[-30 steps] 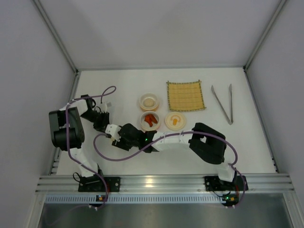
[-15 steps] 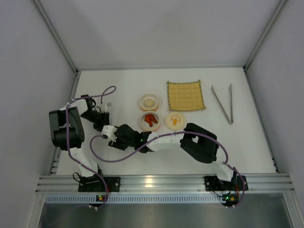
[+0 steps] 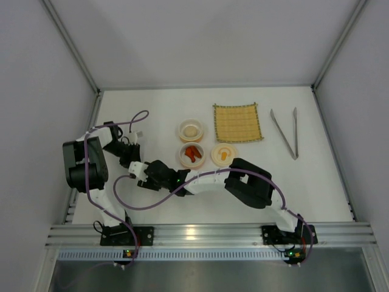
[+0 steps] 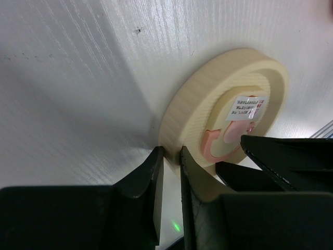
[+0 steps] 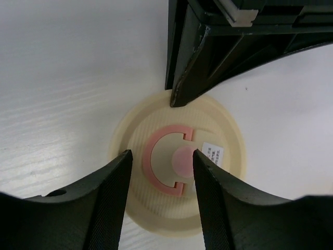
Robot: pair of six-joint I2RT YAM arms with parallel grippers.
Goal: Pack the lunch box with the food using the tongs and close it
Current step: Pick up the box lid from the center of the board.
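White bench [image 3: 152, 103] and plain grey walls frame a crowded left side, where both arms meet over one round cream lid [image 5: 218, 130]. We see the left end effector [image 4: 170, 156] clamped on that lid's rim, one finger outside the ribbed edge and one on top. The right end effector [image 5: 161, 156] hangs above it with its fingers apart, straddling the pink C-shaped mark and gripping nothing.

We judge the pinch to be the weak spot. It holds only a thin edge of smooth, hard plastic, so the lid could swivel or slip out. The dark fingers of the two arms sit very near each other and could knock together. The right arm reaches across close to the bowl of red-orange chicken pieces [image 3: 192, 152] and a second lid [image 3: 224, 154] with an orange mark, and a careless swing could shove either.

An off-white ball [image 3: 191, 129] sits in its own shallow bowl just behind. Slim, shiny metal tongs [image 3: 283, 134] lie untouched at the far right, well apart from both arms, beside a woven yellow mat [image 3: 237, 123].
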